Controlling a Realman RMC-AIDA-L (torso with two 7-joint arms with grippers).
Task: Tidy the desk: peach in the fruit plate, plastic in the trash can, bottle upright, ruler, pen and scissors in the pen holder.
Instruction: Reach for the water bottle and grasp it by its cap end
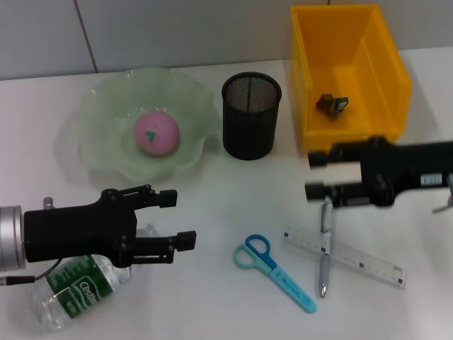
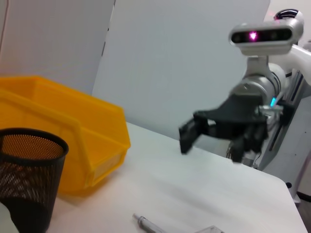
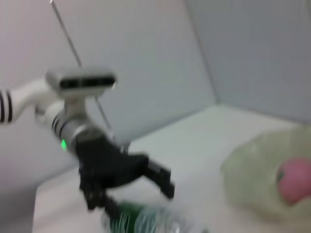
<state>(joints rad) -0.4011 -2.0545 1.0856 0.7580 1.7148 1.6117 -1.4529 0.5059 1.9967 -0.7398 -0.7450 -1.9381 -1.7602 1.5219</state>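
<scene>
Pink against pale green, the peach sits in the middle of the wavy fruit plate at the far left of the white table. Just to the plate's right stands the black mesh pen holder, and beyond it the yellow trash can, with a small dark scrap of plastic lying on its floor.

The bottle with its green label lies on its side at the near left corner. The left gripper hovers right over it, its 2 fingers spread wide and closed on nothing.

Near the middle, the blue scissors lie flat, handles toward the holder. To their right the silver pen lies across the clear ruler, the 2 forming a cross.

The right gripper hangs just in front of the trash can, above the top end of the pen, fingers apart and empty. From the left wrist view it shows the same parted fingers over bare table, the pen's tip poking in nearby
</scene>
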